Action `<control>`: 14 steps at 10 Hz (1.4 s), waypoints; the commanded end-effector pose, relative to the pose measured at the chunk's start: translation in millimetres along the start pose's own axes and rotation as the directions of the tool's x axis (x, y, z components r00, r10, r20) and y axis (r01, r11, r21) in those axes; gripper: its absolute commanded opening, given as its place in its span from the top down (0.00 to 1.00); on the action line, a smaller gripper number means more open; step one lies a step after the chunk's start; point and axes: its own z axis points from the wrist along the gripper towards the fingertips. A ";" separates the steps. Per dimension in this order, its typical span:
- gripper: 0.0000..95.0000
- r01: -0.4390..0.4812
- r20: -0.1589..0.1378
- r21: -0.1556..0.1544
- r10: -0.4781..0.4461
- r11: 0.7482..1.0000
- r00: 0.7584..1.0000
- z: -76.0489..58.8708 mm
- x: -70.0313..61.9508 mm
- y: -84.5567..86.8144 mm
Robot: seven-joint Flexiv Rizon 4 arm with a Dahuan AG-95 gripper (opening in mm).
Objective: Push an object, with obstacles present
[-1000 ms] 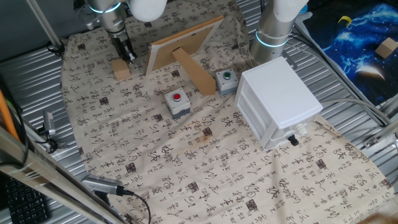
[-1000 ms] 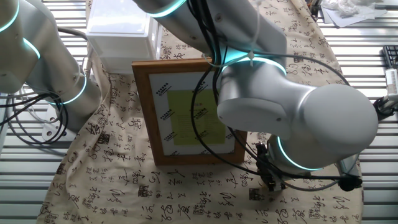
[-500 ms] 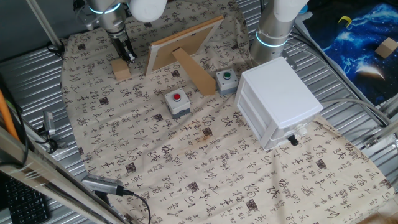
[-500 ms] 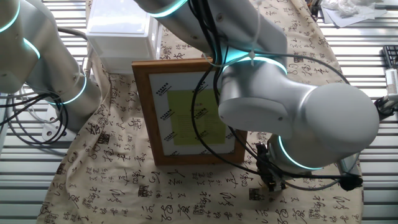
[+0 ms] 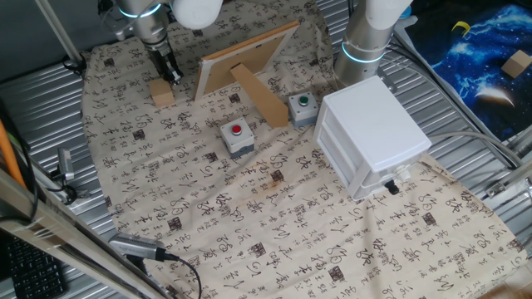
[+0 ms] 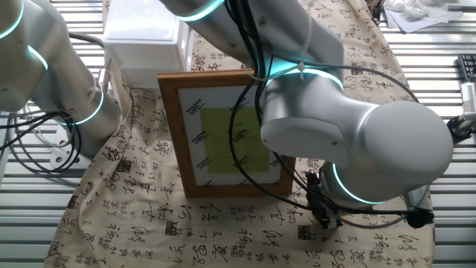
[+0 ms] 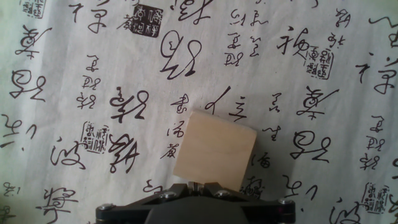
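tool [image 5: 174, 77] at block [image 5: 161, 92], frame [image 5: 243, 56] beside

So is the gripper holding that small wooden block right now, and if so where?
Nothing is held. The gripper has its fingertips together above the table beside the wooden block, set to push, not clamped around it.

A calligraphy-printed cloth [image 5: 249, 208] covers the ribbed metal table [image 5: 41, 108].

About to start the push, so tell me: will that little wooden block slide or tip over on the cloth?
The wooden block looks squat and flat-faced, so it will likely slide, not roll. The printed cloth may drag or bunch. If the gripper pushes low, tipping seems unlikely.
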 end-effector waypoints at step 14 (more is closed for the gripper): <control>1.00 -0.016 0.015 0.009 0.016 1.000 1.000 -0.2 -1.1 -0.1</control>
